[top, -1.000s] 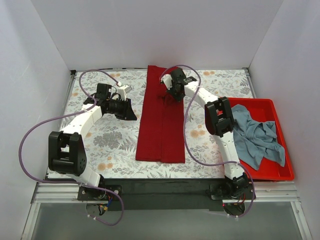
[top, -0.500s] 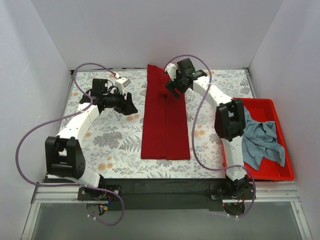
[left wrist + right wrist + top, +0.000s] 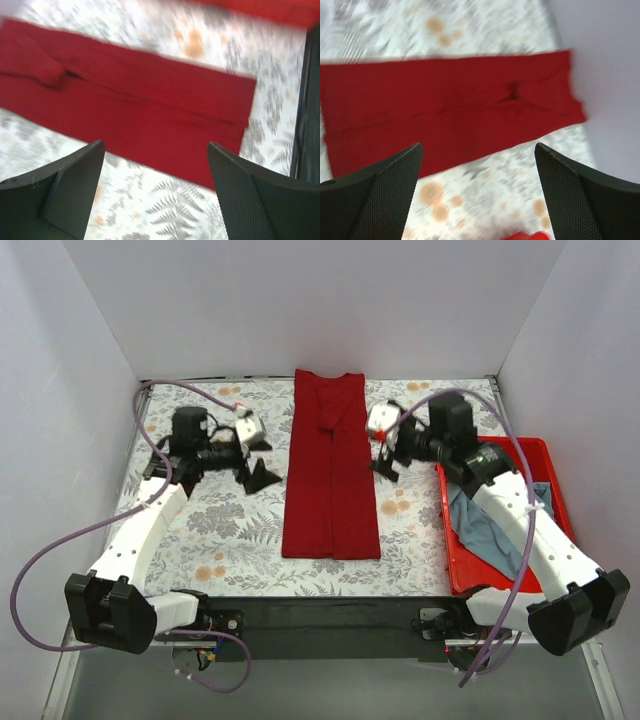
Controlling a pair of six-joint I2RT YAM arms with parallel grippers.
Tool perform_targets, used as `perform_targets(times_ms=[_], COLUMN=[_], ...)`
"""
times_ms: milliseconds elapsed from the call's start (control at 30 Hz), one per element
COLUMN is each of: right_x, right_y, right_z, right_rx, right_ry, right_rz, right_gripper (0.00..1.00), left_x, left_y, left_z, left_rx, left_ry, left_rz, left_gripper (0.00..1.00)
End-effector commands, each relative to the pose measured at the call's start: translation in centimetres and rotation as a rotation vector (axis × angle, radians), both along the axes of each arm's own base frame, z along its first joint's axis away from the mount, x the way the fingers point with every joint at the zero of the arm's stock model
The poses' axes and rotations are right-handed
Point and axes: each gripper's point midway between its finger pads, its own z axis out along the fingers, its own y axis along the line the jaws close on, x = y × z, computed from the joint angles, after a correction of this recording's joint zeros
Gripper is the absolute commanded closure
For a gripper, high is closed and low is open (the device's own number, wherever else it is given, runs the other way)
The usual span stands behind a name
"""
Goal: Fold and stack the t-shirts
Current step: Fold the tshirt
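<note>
The dark red t-shirt [image 3: 332,465] lies flat as a long narrow strip down the middle of the table, both sides folded in; the wrist views show it too [image 3: 130,105] [image 3: 445,110]. My left gripper [image 3: 262,458] hangs open just left of the strip and touches nothing; its jaws [image 3: 155,195] frame red cloth and tablecloth. On the strip's right side my right gripper [image 3: 384,452] is open and empty [image 3: 477,195]. The grey-blue t-shirt [image 3: 490,532] lies crumpled in the red bin, partly hidden by my right arm.
The red plastic bin [image 3: 570,540] stands at the table's right edge; a bit of its rim [image 3: 530,236] shows under my right gripper. White walls close the table on three sides. Purple cables loop off both arms.
Both grippers opened. The right one let go of the red shirt's far end and pulled back to the right; the left one moved slightly nearer. The strip now lies straighter.
</note>
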Motion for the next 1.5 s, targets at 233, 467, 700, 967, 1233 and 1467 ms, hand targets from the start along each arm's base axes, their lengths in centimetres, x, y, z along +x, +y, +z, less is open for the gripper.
perform_targets(times_ms=[233,467,700,967,1233,1467], right_x=[-11.9,-14.0,-13.9,-14.3,-15.0,-15.5], right_y=[-2.4,-1.9,-2.1,-2.5,-2.8,-2.4], right_z=[-20.9,-25.0,-27.6,-30.5,-32.1,-32.1], right_rx=[-0.365,-0.43,-0.492,-0.552,-0.602,-0.62], right_ry=[0.176,0.215,0.232,0.3,0.341,0.366], right_rz=[0.288,0.364,0.383,0.392,0.404,0.398], right_gripper=[0.16,0.26,0.34,0.48,0.69,0.99], left_x=[-12.8,-13.8,-12.7,-12.6,-12.9,-12.9], left_y=[-2.3,-3.7,-3.9,-3.1,-2.8,-3.5], left_z=[-17.1,-20.6,-22.7,-25.6,-27.6,-26.3], left_rx=[0.343,0.386,0.429,0.499,0.542,0.52], left_ry=[-0.039,-0.009,0.008,0.052,0.112,0.085], left_rz=[-0.37,-0.409,-0.382,-0.381,-0.403,-0.404], left_gripper=[0.26,0.39,0.45,0.48,0.71,1.0])
